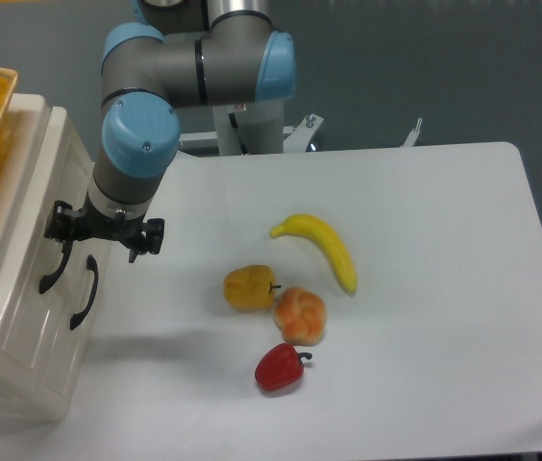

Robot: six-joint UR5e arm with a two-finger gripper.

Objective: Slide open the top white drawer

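- Top white drawer (36, 206) at bench (425, 288) left edge, shut.
- Tool (103, 233) spread wide, 1 finger (60, 223) at the upper black handle (55, 267), other finger out over the bench.

The front of the top white drawer (36, 216) is reached from the right over bare table (425, 288), and the gripper (101, 230) is already placed there, close by the upper black handle (57, 264). Little room is left between that handle and the lower handle (85, 293). The yellow pepper (249, 287), the orange pastry (301, 315), the red pepper (280, 367) and the banana (321, 248) are gathered well apart to the right.
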